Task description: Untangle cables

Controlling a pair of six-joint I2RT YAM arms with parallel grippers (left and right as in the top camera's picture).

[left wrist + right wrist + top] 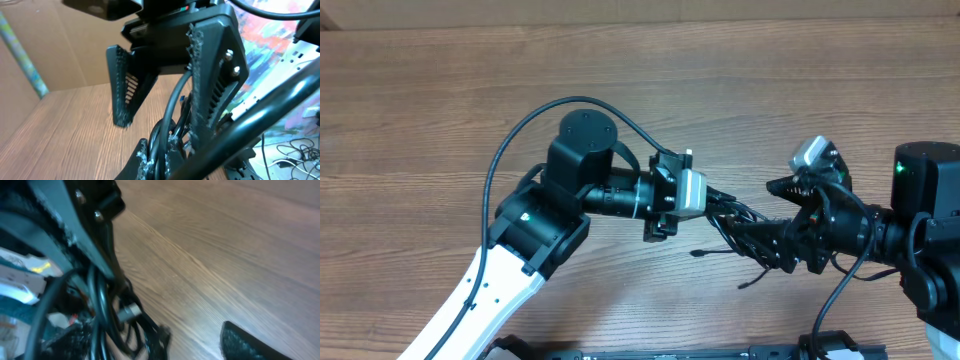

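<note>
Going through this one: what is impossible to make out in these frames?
- Cable count: in the overhead view, the cables are a small dark clump with overlapping strands.
- How the left gripper grips them: in the left wrist view, the bottom edge cuts off its fingers.
- Plug type: the right wrist view is blurred, and the plug is half behind cable loops.

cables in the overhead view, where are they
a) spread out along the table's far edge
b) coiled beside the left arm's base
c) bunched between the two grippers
c: the cables sit in a tangle between the left gripper and the right gripper, with loose plug ends trailing toward the near edge.
</note>
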